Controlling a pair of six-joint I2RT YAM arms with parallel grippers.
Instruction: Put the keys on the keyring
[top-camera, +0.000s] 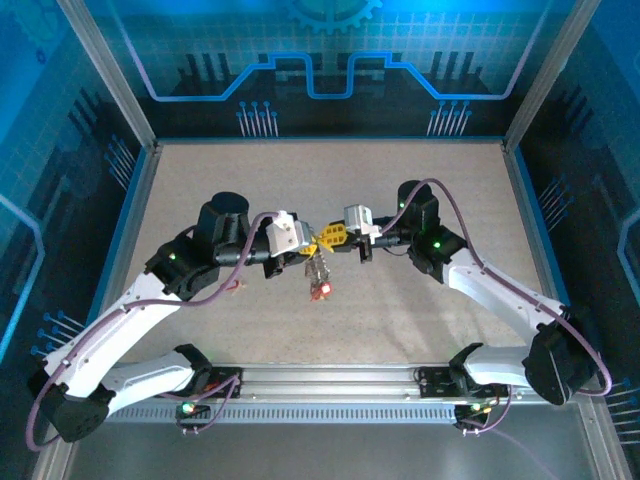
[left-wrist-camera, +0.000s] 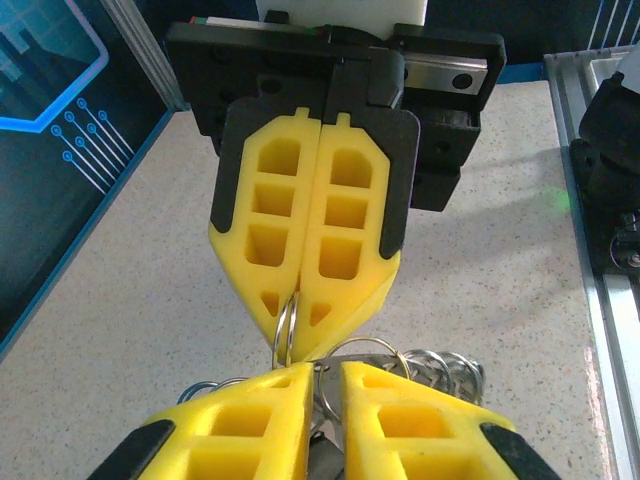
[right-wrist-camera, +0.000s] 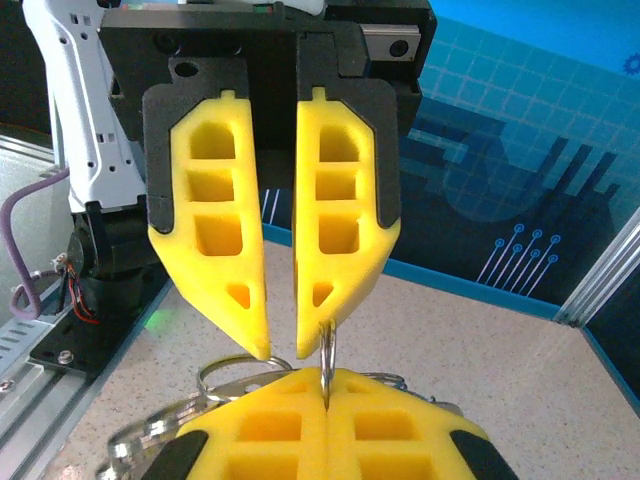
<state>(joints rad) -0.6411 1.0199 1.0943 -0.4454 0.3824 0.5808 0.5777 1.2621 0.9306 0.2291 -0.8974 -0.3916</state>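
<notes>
My two grippers meet tip to tip above the middle of the table. The right gripper (top-camera: 342, 237) (left-wrist-camera: 298, 342) (right-wrist-camera: 326, 385) is shut on the edge of a silver split ring (left-wrist-camera: 284, 325) (right-wrist-camera: 327, 345) of the keyring. Its silver chain (left-wrist-camera: 445, 365) trails to one side. The left gripper (top-camera: 322, 243) (left-wrist-camera: 328, 375) (right-wrist-camera: 283, 348) is almost closed, and a narrow gap remains between its jaws. A second silver ring (left-wrist-camera: 372, 345) and the flat grey metal of a key sit in that gap. A key with a red tag (top-camera: 322, 290) hangs below both grippers.
The speckled tabletop (top-camera: 450, 200) is ringed by blue enclosure walls. An aluminium rail (top-camera: 330, 380) with both arm bases runs along the near edge. A small reddish thing (top-camera: 236, 288) lies on the table beside the left forearm.
</notes>
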